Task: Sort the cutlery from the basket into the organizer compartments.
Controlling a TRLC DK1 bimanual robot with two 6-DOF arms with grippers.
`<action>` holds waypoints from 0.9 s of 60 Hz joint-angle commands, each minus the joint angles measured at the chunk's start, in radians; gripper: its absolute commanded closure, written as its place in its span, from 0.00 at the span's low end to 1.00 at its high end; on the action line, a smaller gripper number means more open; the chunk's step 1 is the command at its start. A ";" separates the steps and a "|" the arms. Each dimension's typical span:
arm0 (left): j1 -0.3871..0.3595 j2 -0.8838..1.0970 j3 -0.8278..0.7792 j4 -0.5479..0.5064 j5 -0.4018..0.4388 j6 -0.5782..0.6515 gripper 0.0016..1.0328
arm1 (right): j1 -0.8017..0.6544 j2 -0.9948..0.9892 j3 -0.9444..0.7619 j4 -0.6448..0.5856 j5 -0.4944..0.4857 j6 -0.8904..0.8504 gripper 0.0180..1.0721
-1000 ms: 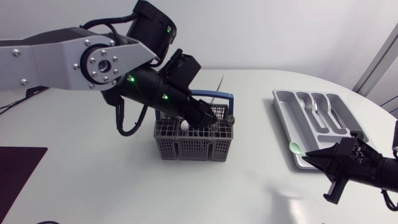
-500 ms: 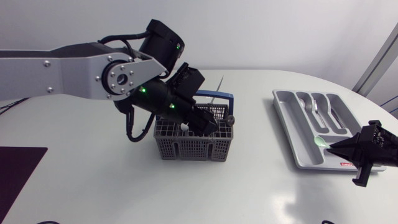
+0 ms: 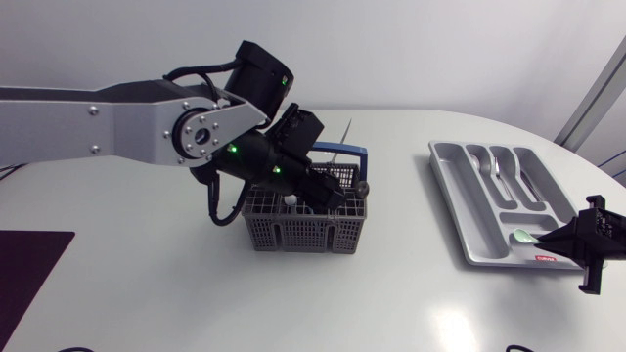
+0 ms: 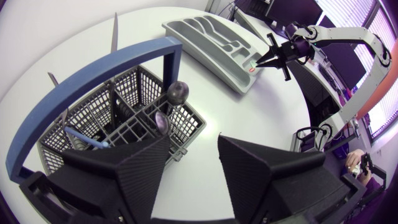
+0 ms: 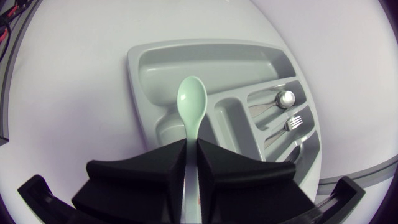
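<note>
The grey cutlery basket [image 3: 303, 233] with a blue handle [image 3: 337, 151] stands mid-table. Inside it I see two spoons [image 4: 177, 92], a blue-handled piece [image 4: 87, 137] and upright knives [image 4: 115, 31]. My left gripper [image 3: 331, 196] hangs open just over the basket's right side, one finger [image 4: 140, 168] above its corner and nothing between the fingers. The grey organizer [image 3: 460, 200] lies at the right. My right gripper [image 3: 577, 242] is shut on the handle of a mint-green spoon [image 5: 191, 102], whose bowl [image 3: 523, 235] hovers over the organizer's near end.
A metal spoon [image 5: 285, 98] and a fork [image 5: 293, 122] lie in the organizer's [image 5: 205, 62] narrow compartments. The table's rounded edge runs close behind my right gripper. A dark mat [image 3: 24, 264] lies at the table's left edge.
My right gripper has carried the green spoon rightwards, from beside the organizer's near-left corner to over its near end. My left arm has shifted slightly and settled lower over the basket.
</note>
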 commanded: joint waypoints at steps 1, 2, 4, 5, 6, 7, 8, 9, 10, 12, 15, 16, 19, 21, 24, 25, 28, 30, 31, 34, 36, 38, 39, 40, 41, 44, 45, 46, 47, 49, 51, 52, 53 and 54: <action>-0.003 0.028 -0.034 0.019 -0.007 -0.030 0.47 | -0.012 0.049 0.034 -0.013 0.015 -0.060 0.86; -0.003 0.030 -0.036 0.022 -0.007 -0.033 0.47 | -0.014 0.057 0.040 -0.013 0.021 -0.063 0.86; -0.001 0.030 -0.041 0.030 -0.009 -0.034 0.47 | -0.015 0.063 0.046 -0.008 0.032 -0.066 0.86; -0.001 0.031 -0.042 0.031 -0.009 -0.034 0.47 | -0.015 0.068 0.049 -0.002 0.035 -0.068 0.85; 0.000 0.033 -0.044 0.036 -0.009 -0.037 0.47 | -0.015 0.069 0.051 0.006 0.038 -0.068 0.85; 0.000 0.033 -0.045 0.037 -0.009 -0.039 0.47 | -0.015 0.072 0.049 0.016 0.043 -0.066 0.83; 0.004 0.034 -0.048 0.040 -0.009 -0.040 0.47 | -0.015 0.074 0.049 0.029 0.047 -0.066 0.81; 0.005 0.036 -0.050 0.042 -0.009 -0.040 0.47 | -0.015 0.077 0.048 0.039 0.050 -0.068 0.80; 0.007 0.037 -0.051 0.043 -0.009 -0.042 0.47 | -0.015 0.078 0.048 0.045 0.052 -0.068 0.79; 0.008 0.039 -0.054 0.046 -0.009 -0.043 0.47 | -0.015 0.088 0.046 0.070 0.064 -0.068 0.78; 0.011 0.039 -0.060 0.046 -0.009 -0.043 0.47 | -0.015 0.098 0.046 0.088 0.075 -0.068 0.77; 0.011 0.039 -0.062 0.048 -0.009 -0.043 0.47 | -0.015 0.100 0.048 0.093 0.078 -0.068 0.76; 0.013 0.039 -0.065 0.051 -0.009 -0.046 0.47 | -0.015 0.108 0.048 0.108 0.087 -0.068 0.76; 0.014 0.039 -0.065 0.053 -0.009 -0.048 0.47 | -0.012 0.112 0.048 0.116 0.093 -0.068 0.76; 0.017 0.039 -0.067 0.054 -0.009 -0.050 0.47 | -0.009 0.114 0.045 0.127 0.100 -0.068 0.76; 0.019 0.039 -0.068 0.054 -0.009 -0.051 0.47 | -0.009 0.114 0.042 0.134 0.100 -0.070 0.74; 0.020 0.039 -0.070 0.056 -0.009 -0.054 0.47 | -0.008 0.112 0.039 0.145 0.103 -0.068 0.69; 0.020 0.039 -0.070 0.056 -0.009 -0.056 0.47 | -0.008 0.106 0.039 0.145 0.101 -0.066 0.65; 0.020 0.039 -0.070 0.056 -0.009 -0.056 0.47 | -0.008 0.105 0.039 0.145 0.103 -0.065 0.64; 0.020 0.036 -0.073 0.056 -0.009 -0.057 0.47 | -0.006 0.086 0.034 0.144 0.101 -0.056 0.63; 0.020 0.034 -0.073 0.057 -0.009 -0.059 0.47 | -0.006 0.069 0.026 0.144 0.095 -0.053 0.59; 0.022 0.034 -0.073 0.059 -0.009 -0.059 0.47 | -0.005 0.049 0.020 0.144 0.092 -0.045 0.55; 0.022 0.034 -0.073 0.059 -0.009 -0.060 0.47 | -0.003 0.037 0.016 0.141 0.090 -0.034 0.52; 0.022 0.034 -0.074 0.059 -0.009 -0.060 0.47 | -0.002 0.031 0.014 0.139 0.090 -0.028 0.51; 0.023 0.034 -0.074 0.059 -0.009 -0.060 0.47 | 0.001 0.019 0.010 0.134 0.089 -0.019 0.48; 0.023 0.034 -0.073 0.060 -0.009 -0.062 0.47 | 0.008 -0.009 -0.001 0.133 0.086 -0.001 0.44; 0.025 0.034 -0.073 0.060 -0.009 -0.063 0.47 | 0.014 -0.023 -0.007 0.131 0.083 0.012 0.42; 0.025 0.034 -0.073 0.062 -0.009 -0.065 0.46 | 0.017 -0.032 -0.009 0.127 0.081 0.016 0.41; 0.025 0.034 -0.073 0.063 -0.009 -0.066 0.44 | 0.021 -0.046 -0.013 0.119 0.078 0.029 0.39; 0.025 0.034 -0.071 0.065 -0.009 -0.068 0.42 | 0.027 -0.064 -0.018 0.096 0.075 0.035 0.37; 0.027 0.034 -0.070 0.066 -0.009 -0.073 0.42 | 0.035 -0.089 -0.021 0.062 0.066 0.041 0.36; 0.027 0.034 -0.070 0.066 -0.009 -0.074 0.41 | 0.040 -0.099 -0.023 0.047 0.064 0.049 0.35; 0.025 0.034 -0.068 0.066 -0.009 -0.076 0.41 | 0.046 -0.110 -0.023 0.032 0.063 0.061 0.34; 0.025 0.036 -0.070 0.071 -0.009 -0.080 0.40 | 0.057 -0.126 -0.021 0.010 0.063 0.085 0.33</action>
